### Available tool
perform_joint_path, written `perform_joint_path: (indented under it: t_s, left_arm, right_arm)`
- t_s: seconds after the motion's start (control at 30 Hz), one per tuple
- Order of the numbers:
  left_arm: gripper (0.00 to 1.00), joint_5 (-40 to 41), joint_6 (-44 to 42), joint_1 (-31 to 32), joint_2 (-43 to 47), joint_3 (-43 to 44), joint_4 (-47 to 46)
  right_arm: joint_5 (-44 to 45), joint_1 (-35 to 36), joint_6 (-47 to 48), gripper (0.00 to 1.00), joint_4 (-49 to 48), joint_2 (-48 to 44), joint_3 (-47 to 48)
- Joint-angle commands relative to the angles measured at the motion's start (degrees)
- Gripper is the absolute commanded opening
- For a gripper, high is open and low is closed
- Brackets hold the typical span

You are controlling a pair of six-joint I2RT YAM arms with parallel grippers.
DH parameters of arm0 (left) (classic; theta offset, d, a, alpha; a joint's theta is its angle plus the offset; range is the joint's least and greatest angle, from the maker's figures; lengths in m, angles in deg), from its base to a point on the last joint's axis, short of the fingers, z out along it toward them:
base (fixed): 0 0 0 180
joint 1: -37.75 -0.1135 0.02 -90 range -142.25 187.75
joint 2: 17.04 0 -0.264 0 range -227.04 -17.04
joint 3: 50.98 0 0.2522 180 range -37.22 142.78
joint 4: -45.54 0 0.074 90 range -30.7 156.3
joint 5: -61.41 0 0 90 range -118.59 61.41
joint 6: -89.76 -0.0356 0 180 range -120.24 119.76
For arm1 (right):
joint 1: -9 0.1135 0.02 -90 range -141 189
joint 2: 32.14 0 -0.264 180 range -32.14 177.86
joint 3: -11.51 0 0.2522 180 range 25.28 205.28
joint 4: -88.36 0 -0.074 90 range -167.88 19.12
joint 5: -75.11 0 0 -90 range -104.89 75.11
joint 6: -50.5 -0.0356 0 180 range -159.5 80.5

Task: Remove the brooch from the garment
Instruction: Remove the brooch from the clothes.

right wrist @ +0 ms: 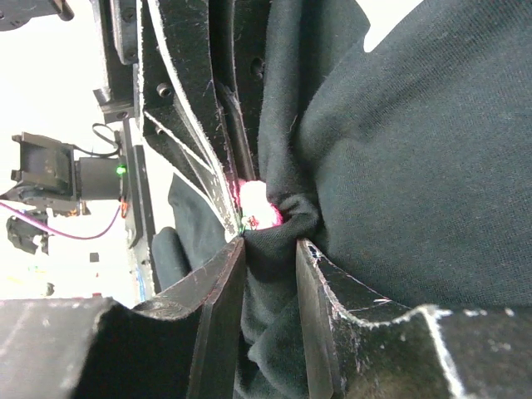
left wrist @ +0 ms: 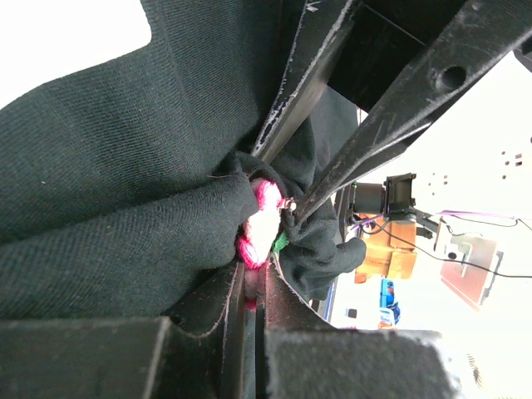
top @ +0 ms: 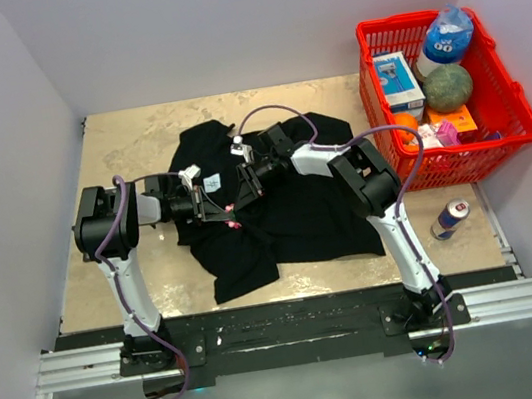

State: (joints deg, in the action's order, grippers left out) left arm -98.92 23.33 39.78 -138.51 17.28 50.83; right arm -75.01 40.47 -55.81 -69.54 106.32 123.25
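Two grippers meet on the garment [top: 300, 219].
Left gripper [left wrist: 253, 268] pinches the brooch [left wrist: 259, 218] tight; right gripper [right wrist: 272, 243] clamps the garment just beside it.

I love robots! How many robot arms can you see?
2. The left arm reaches in from the left of the black shirt, the right arm from its right. They meet over the shirt's middle. None looks hidden.

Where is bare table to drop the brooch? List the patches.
Bare table along the far-left edge beyond the shirt; another patch between shirt, can and red basket. Crowded: mid-shirt, where left gripper and right gripper meet.
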Motion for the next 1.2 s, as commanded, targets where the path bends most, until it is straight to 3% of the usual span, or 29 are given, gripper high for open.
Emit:
perform_joint_path:
  t_s: [0.0, 0.9, 1.17]
  left_arm:
    - [0.0, 7.1, -3.0, 0.3, -2.3, -1.2, -1.0]
    - [0.0, 8.2, -3.9, 0.4, -1.6, -1.6, -0.5]
    - [0.0, 8.8, -5.1, 0.2, -1.0, -1.1, 1.2]
  right_arm:
    - [-2.9, 1.3, -0.9, 0.34, -1.2, 0.9, 0.1]
    - [15.6, 4.6, 9.8, 0.32, 12.1, 0.5, 3.7]
    - [5.5, 2.7, 15.4, 0.39, 14.9, -5.2, 4.6]
